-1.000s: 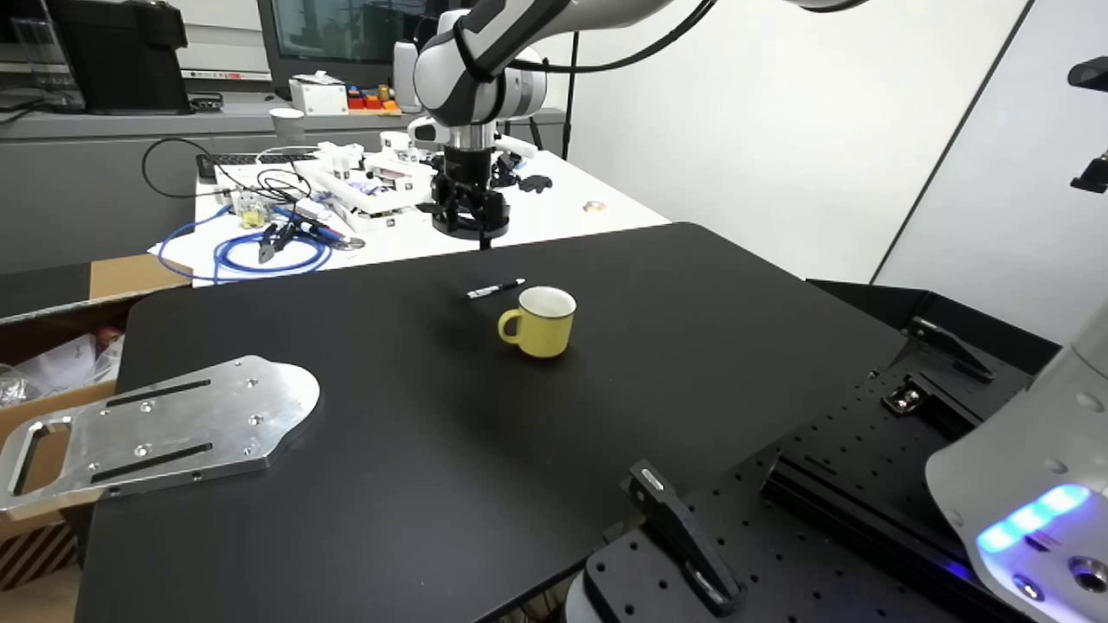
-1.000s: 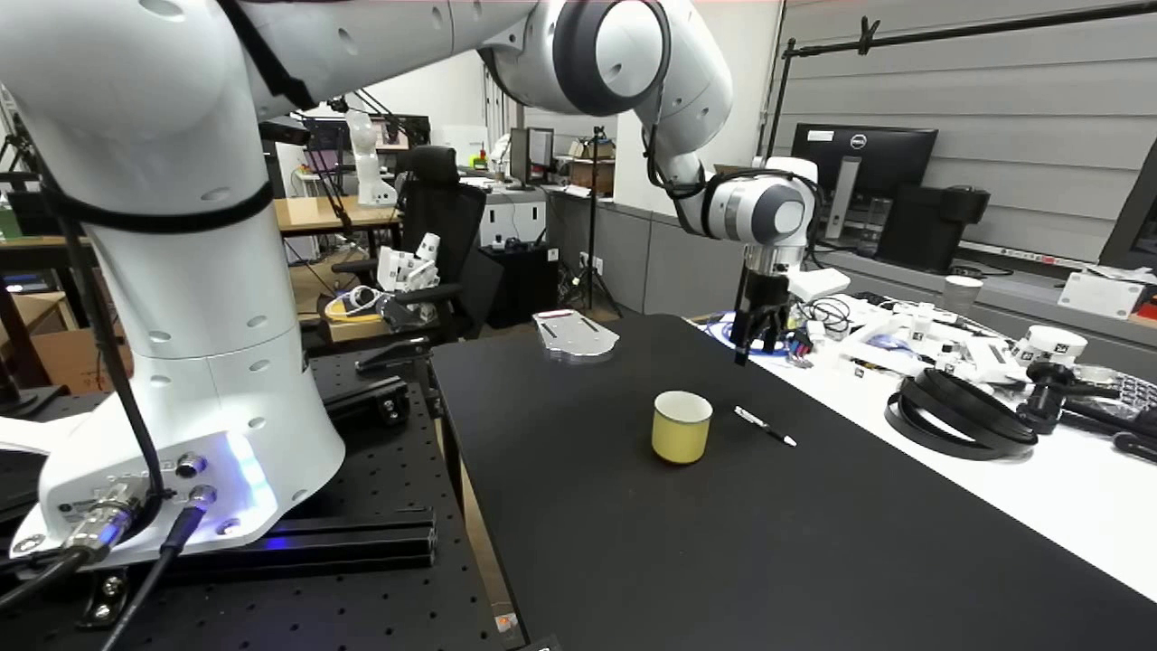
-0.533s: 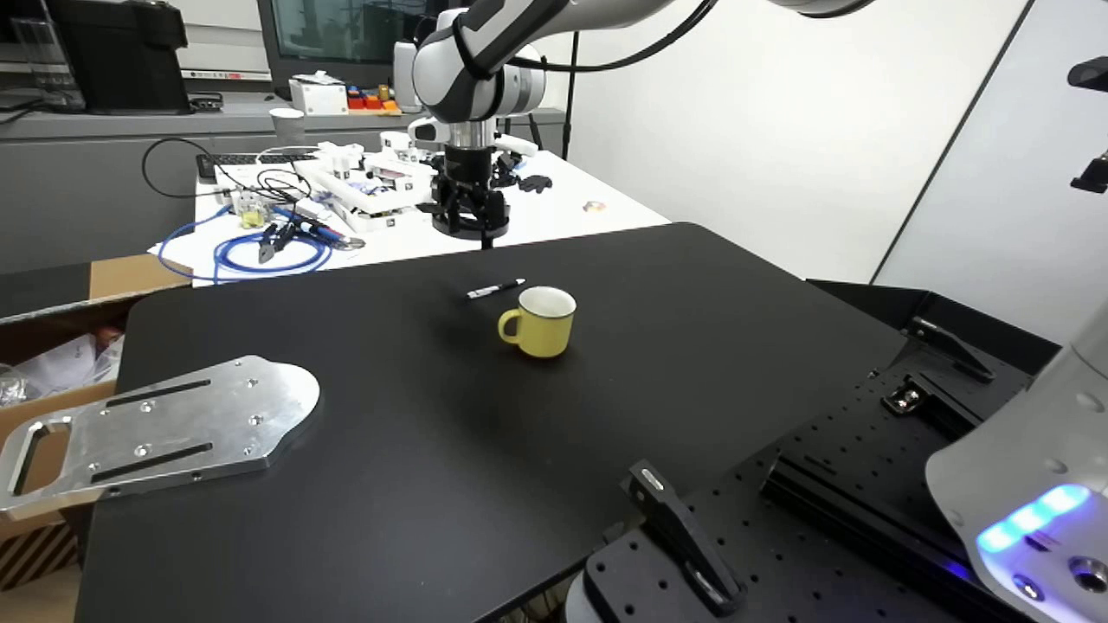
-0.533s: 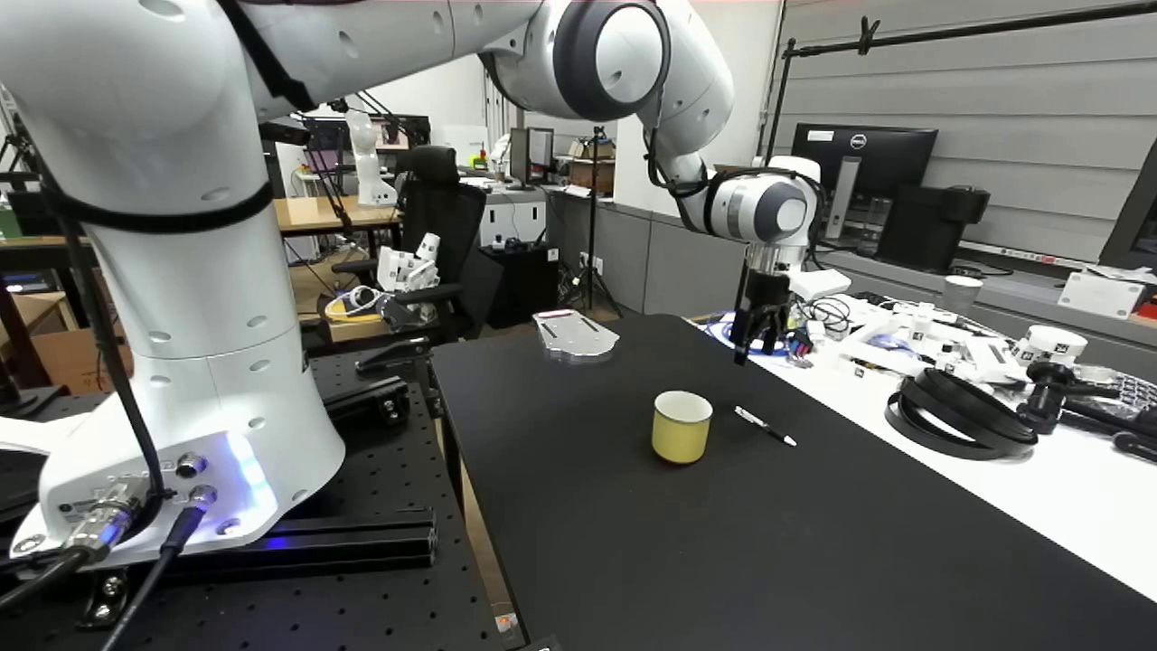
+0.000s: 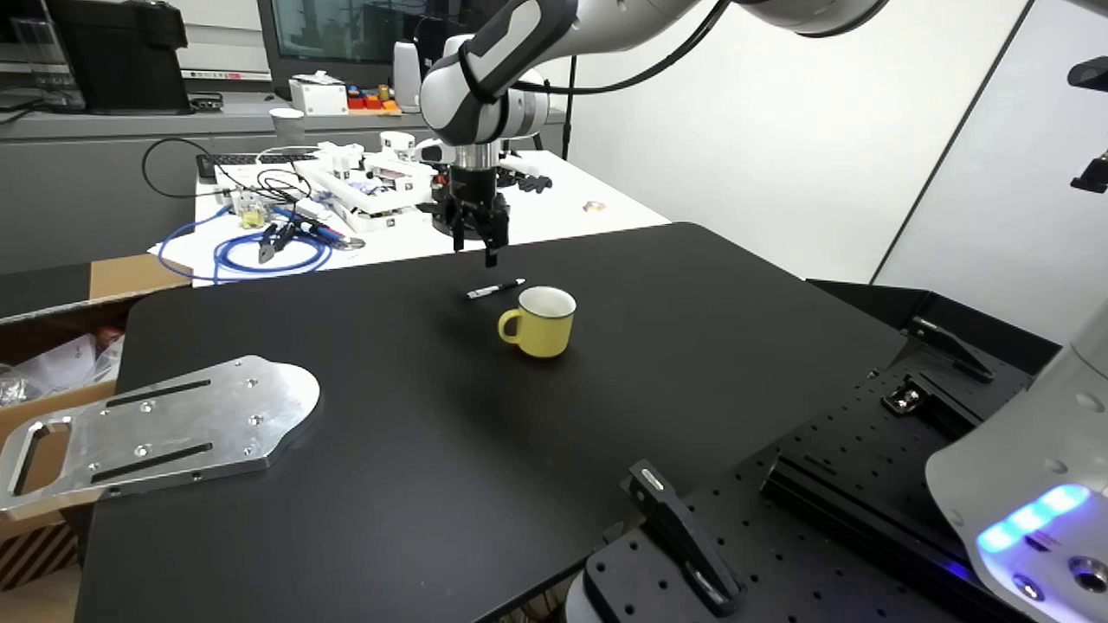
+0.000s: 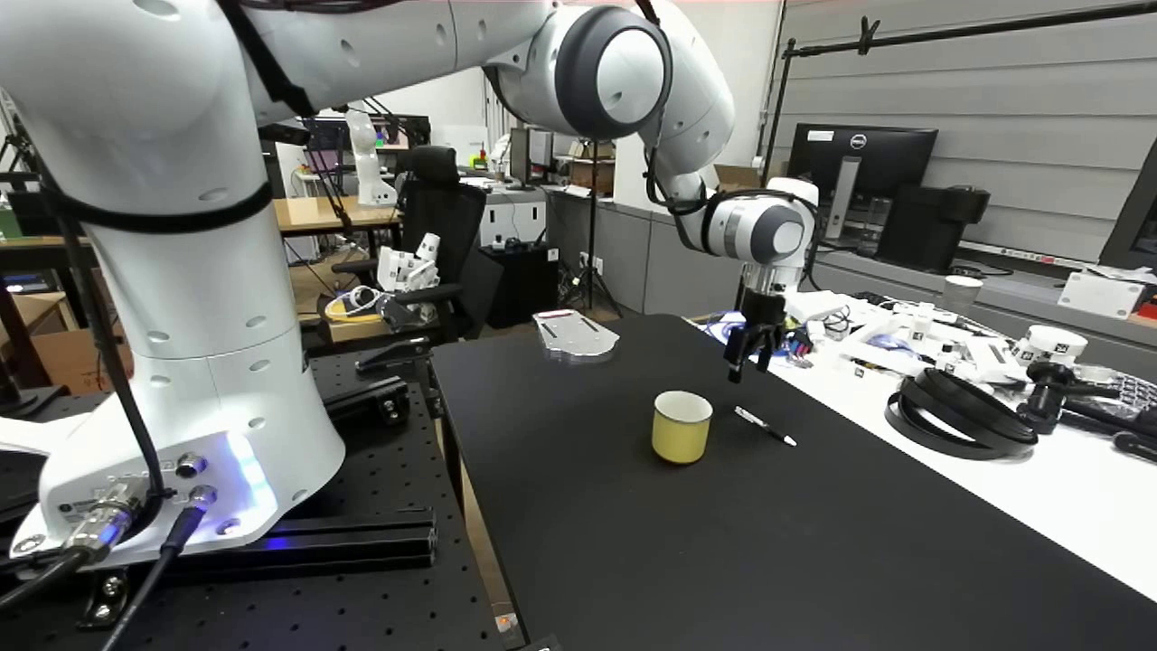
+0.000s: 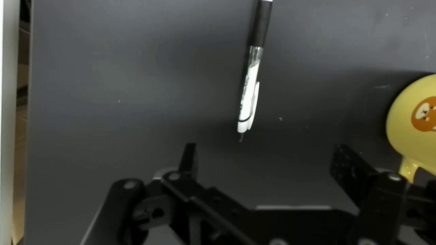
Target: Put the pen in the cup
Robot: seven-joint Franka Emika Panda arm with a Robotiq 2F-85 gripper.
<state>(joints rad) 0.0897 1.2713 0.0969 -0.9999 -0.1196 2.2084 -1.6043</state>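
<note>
A white pen with a black grip lies on the black table, in both exterior views and in the wrist view. A yellow cup with a white inside stands upright beside the pen; it also shows in an exterior view and at the right edge of the wrist view, partly cut off. My gripper is open and empty. It hangs above the table near the pen's white clip end, pointing down, in both exterior views. The pen's clip end lies ahead of the gap between the fingers.
A flat metal plate lies at the table's side. A white table with cables, white parts and a black ring adjoins the black table's edge near the gripper. Black clamps sit by the robot's base.
My gripper has moved down toward the table, most of it in the last half second. The pen and the cup have not moved.
</note>
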